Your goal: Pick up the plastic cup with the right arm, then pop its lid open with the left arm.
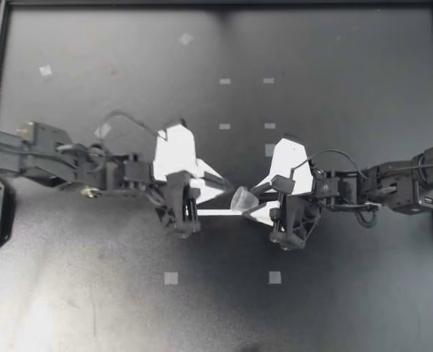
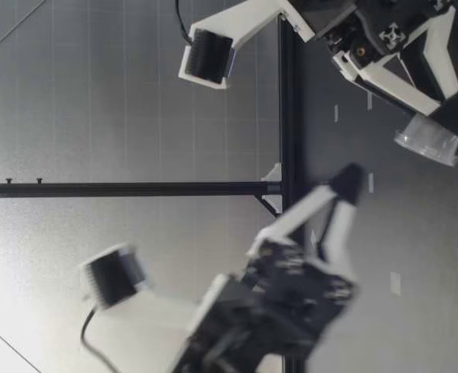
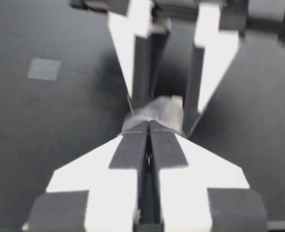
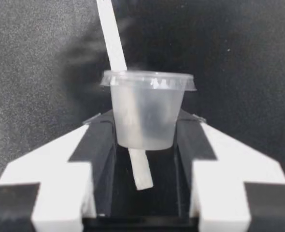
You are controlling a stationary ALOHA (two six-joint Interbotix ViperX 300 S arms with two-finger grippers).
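Cup (image 1: 244,199): small, clear plastic, lidded, empty-looking, held near the middle of the tabletop (image 1: 348,293). My right tool (image 1: 250,202) grips its sides. My left tool (image 1: 224,183) is closed, fingertips just beside the lid.

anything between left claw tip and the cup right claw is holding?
Nothing. The shut left claw points at the lidded cup held by the right claw; top and low views show the gap between them bare.
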